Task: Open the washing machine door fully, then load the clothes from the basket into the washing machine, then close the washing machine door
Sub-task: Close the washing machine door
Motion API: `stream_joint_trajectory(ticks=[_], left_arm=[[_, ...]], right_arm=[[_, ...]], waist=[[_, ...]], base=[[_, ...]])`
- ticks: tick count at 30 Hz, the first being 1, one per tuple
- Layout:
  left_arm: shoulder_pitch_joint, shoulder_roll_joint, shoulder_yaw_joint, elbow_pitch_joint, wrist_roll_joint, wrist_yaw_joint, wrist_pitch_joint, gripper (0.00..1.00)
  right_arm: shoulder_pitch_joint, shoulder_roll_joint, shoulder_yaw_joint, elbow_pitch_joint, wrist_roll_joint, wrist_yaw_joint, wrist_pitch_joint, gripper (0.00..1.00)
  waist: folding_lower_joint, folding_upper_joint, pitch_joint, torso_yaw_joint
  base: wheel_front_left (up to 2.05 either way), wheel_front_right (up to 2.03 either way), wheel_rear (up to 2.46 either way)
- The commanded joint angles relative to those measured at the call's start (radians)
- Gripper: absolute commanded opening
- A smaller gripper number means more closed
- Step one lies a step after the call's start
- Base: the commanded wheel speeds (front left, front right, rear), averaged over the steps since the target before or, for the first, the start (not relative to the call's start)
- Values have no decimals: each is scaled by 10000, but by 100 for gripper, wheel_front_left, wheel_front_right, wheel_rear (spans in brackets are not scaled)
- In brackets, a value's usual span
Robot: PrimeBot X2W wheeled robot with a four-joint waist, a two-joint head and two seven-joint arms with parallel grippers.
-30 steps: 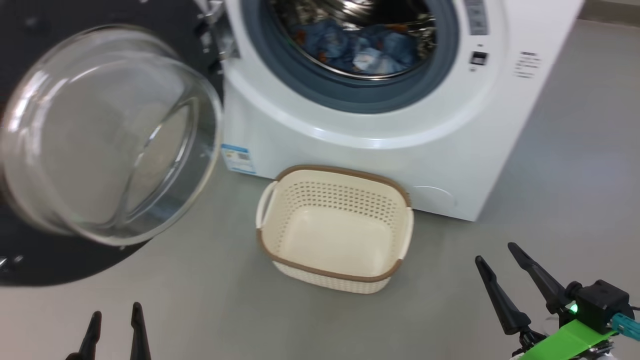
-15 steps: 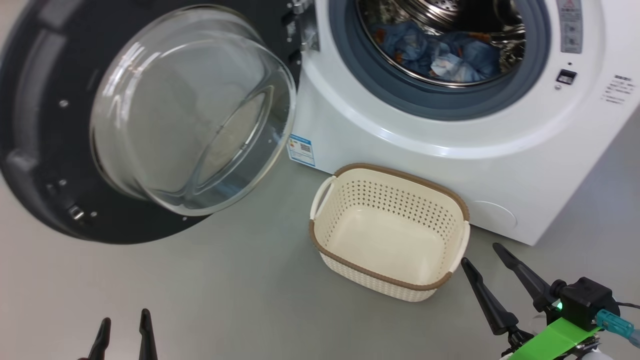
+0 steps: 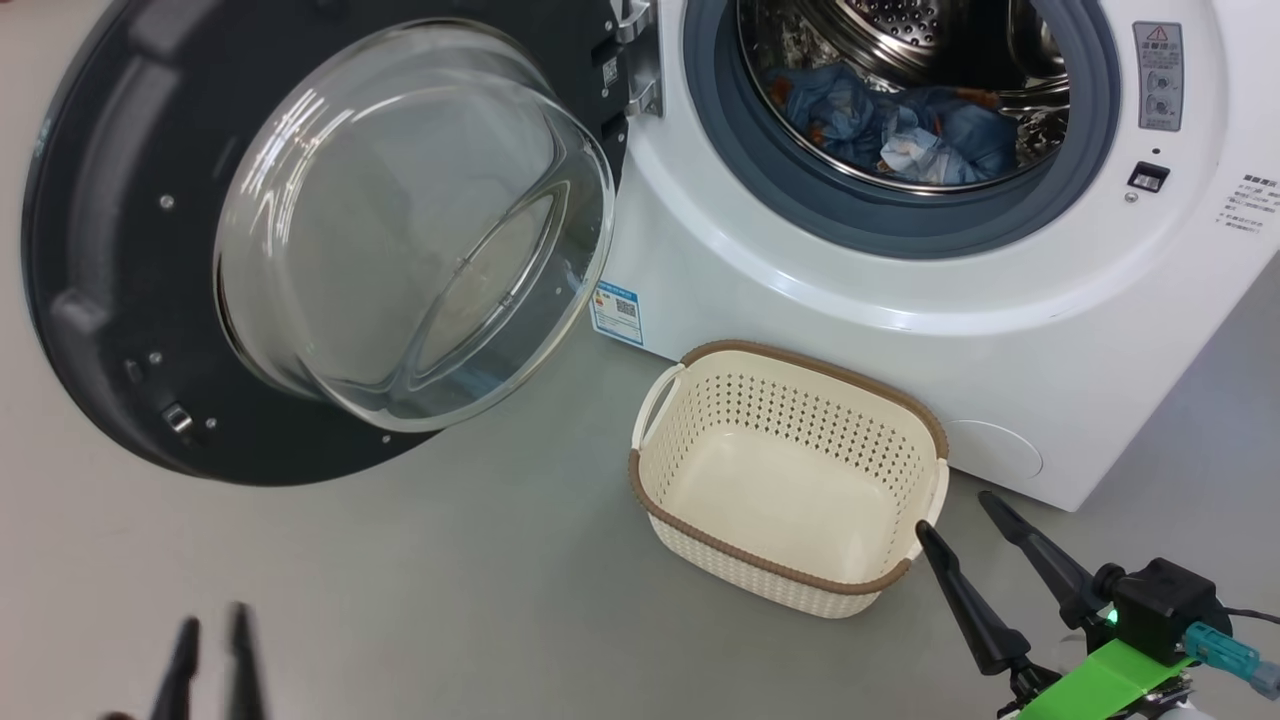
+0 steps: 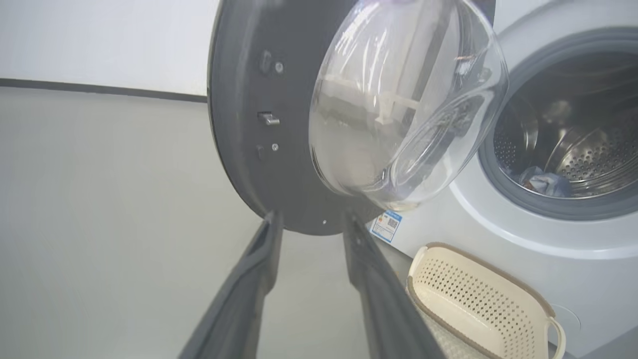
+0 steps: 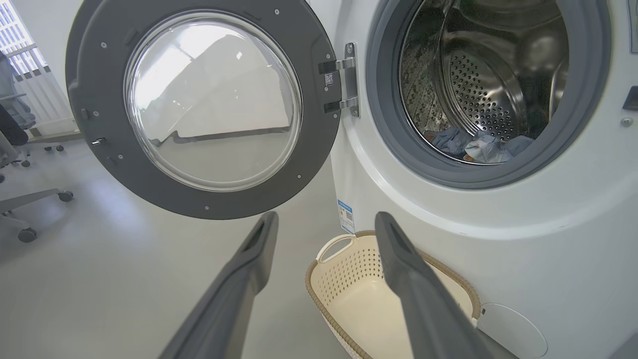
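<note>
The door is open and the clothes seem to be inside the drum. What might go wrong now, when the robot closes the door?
1. The clothes lie low in the drum, seemingly near the grey gasket. The glass bowl of the washing machine door might pinch fabric there.
2. The empty basket stands on the floor just below the opening. The right gripper, open beside its rim, might knock it when the arm moves.

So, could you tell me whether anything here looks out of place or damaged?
Nothing stands out: the door hangs open, the basket sits upright and empty by the washer, and the clothes lie in the drum.
</note>
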Motion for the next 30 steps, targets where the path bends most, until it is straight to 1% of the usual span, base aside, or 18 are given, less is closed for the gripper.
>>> stream_joint_trajectory(ticks=[1, 3, 6, 8, 9, 11, 13, 16, 19, 22, 24, 27, 30], left_arm=[[-402, 110, 623, -618, -147, -177, -67, 0], [-627, 110, 1066, -1131, -345, -493, -67, 0], [-1007, 110, 1854, -1815, -254, -991, -67, 0], [-1581, 123, 2563, -2268, -338, -1421, -67, 0], [-1581, 123, 2563, -2268, -338, -1421, -67, 0], [-2173, 281, 3246, -2342, -557, -1764, -67, 0], [-2770, 630, 3705, -2131, -828, -1971, -67, 0], [-3706, 1215, 4127, -1715, -1362, -2090, -67, 0], [-4611, 1924, 4376, -1087, -1876, -2127, -67, 0], [-5459, 2619, 4422, -240, -2411, -2138, -66, 0], [-6055, 3099, 4428, 553, -2966, -2141, 61, 0], [-6941, 3714, 4517, 1822, -3969, -2142, 779, 0], [-7721, 4238, 4577, 3108, -4944, -2143, 1882, 0]], right_arm=[[-53, -84, 23, -210, 17, 16, -48, 100], [75, -38, -80, -242, 8, 16, -48, 100], [261, 13, -221, -284, 2, 16, -48, 100], [378, 49, -357, -276, -6, 16, -48, 100], [378, 49, -357, -276, -6, 16, -48, 100], [433, 79, -444, -284, -22, 16, -48, 100], [456, 104, -516, -309, -35, 16, -48, 100], [460, 106, -573, -330, -42, 16, -48, 100], [459, 97, -619, -357, -35, 16, -48, 100], [455, 66, -654, -396, -26, 16, -48, 100], [454, 36, -645, -421, -21, 16, -48, 100], [418, -8, -662, -461, -6, 16, -48, 100], [373, -38, -704, -498, -6, 16, -48, 100]], waist=[[0, 0, -45, -16], [0, 0, -74, -30], [0, 0, -112, -55], [0, 0, -142, -121], [0, 0, -142, -121], [0, 0, -144, -236], [0, 0, -125, -360], [0, 0, -69, -548], [0, 0, 26, -733], [0, 0, 150, -887], [0, 0, 226, -979], [0, 0, 361, -1109], [0, 0, 491, -1197]], base=[[0, 0, 0], [0, 0, 0], [0, 0, 0], [0, 0, 0], [0, 0, 0], [0, 0, 0], [0, 0, 0], [0, 0, 0], [0, 0, 0], [0, 0, 0], [0, 0, 0], [0, 0, 0], [0, 0, 0]])
